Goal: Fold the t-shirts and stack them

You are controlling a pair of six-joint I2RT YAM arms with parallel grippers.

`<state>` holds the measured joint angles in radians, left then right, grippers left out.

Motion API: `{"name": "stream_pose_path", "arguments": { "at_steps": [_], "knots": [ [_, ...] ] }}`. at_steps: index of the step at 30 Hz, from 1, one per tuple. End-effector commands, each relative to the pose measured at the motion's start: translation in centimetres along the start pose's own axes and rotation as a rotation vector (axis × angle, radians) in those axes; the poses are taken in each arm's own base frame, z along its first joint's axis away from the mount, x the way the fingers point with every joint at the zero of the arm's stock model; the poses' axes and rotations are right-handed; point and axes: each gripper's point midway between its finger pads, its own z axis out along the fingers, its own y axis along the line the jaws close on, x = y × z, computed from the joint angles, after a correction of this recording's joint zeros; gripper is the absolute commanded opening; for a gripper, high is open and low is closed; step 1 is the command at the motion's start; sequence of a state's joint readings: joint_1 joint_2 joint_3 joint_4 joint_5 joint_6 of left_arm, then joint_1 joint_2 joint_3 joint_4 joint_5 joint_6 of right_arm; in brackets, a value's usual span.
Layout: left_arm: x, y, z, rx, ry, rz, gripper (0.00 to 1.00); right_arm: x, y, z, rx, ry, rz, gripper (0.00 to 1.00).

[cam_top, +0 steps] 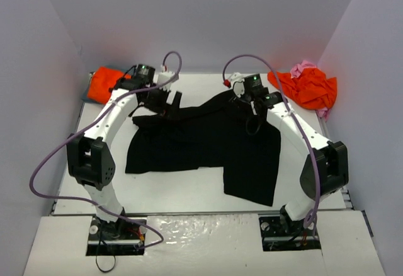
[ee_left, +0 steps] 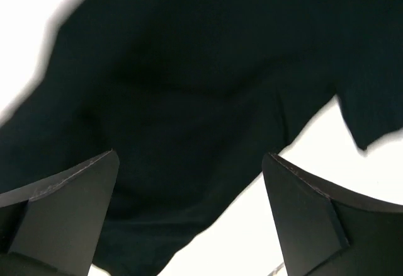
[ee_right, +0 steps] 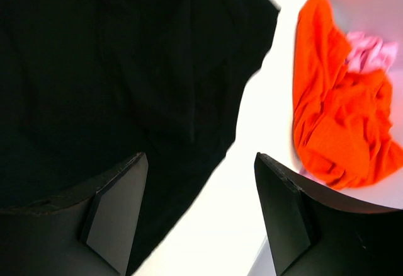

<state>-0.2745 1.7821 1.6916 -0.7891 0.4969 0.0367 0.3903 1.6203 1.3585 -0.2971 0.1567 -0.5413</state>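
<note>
White table from above bears the black t-shirt spread crookedly at centre; left wrist shows the left gripper wide apart, empty above cloth; right wrist shows the right gripper parted, empty too, so flattening the far edge first seems wise.

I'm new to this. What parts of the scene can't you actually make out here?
- Top view: the pink shirt lies mostly under an orange shirt.
- Top view: the left arm hides part of the other orange shirt.
- Left wrist view: the black shirt is blurred, its folds unreadable.
</note>
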Motion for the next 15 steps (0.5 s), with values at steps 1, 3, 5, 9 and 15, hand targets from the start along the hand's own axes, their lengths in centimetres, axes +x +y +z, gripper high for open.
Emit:
{"name": "stream_pose_path", "arguments": {
  "at_steps": [1,3,5,9,15],
  "knots": [
    [-6.7,6.3,-6.8,-0.486,-0.197,-0.293,0.97,-5.5,-2.2,-2.8,0.028,-0.174,0.040,0.66],
    [-7.3,5.8,-7.9,-0.498,-0.243,-0.332,0.97,-5.9,-2.7,-2.8,0.045,-0.173,0.048,0.65],
    [-8.4,4.9,-8.4,-0.353,-0.341,-0.389,0.97,-6.2,-3.2,-3.0,0.062,-0.179,0.064,0.64],
    [-12.0,4.5,-10.2,0.057,-0.577,-0.503,0.97,-5.7,-3.5,-3.8,0.081,-0.177,0.056,0.62],
    [-10.7,7.0,-12.6,0.146,-0.522,-0.438,0.97,-4.3,-4.3,-4.7,0.131,-0.149,0.022,0.61]
  ]
}}
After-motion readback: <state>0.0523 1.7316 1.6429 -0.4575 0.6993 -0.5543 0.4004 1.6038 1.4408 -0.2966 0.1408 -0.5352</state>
